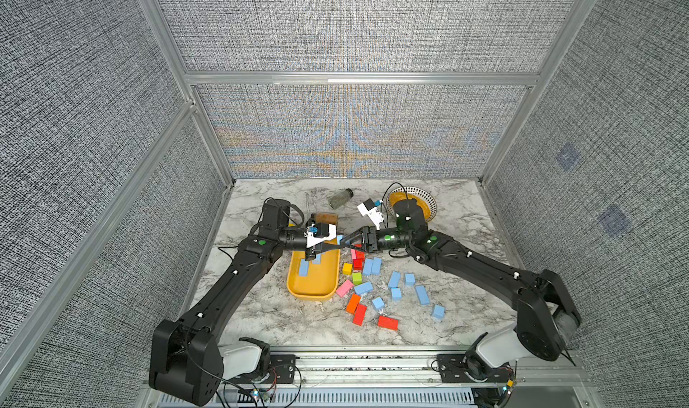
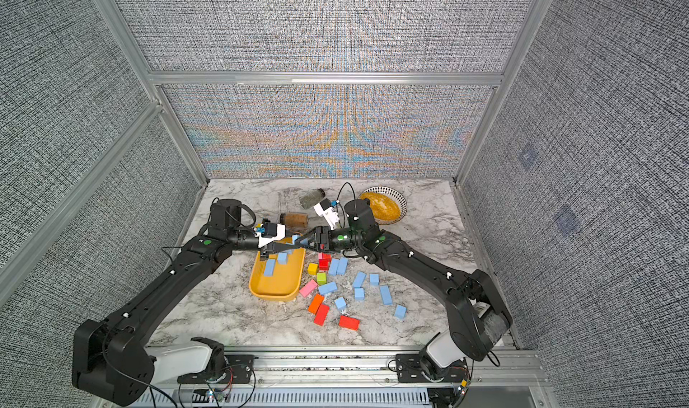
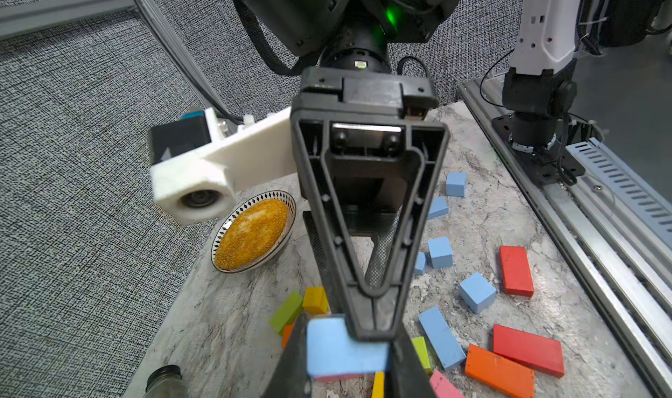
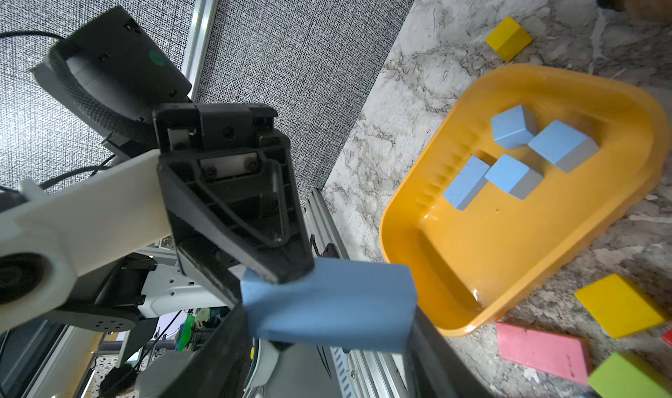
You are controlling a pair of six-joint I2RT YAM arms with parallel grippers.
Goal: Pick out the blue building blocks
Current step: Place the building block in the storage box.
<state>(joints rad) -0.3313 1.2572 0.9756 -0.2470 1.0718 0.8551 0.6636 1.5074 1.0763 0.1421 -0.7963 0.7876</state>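
Blue building blocks (image 4: 514,127), four in tray (image 4: 509,254)

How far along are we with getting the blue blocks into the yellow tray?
Done: four blue blocks lie in the yellow tray. In hand: the held blue block is gripped by the left gripper while the right gripper opens by the tray, apparently mid-handover. Left: about nine loose blue blocks on the marble table.

Bright, even light; rainbow moiré on back wall (image 1: 346,134); wrist close-ups blurred.
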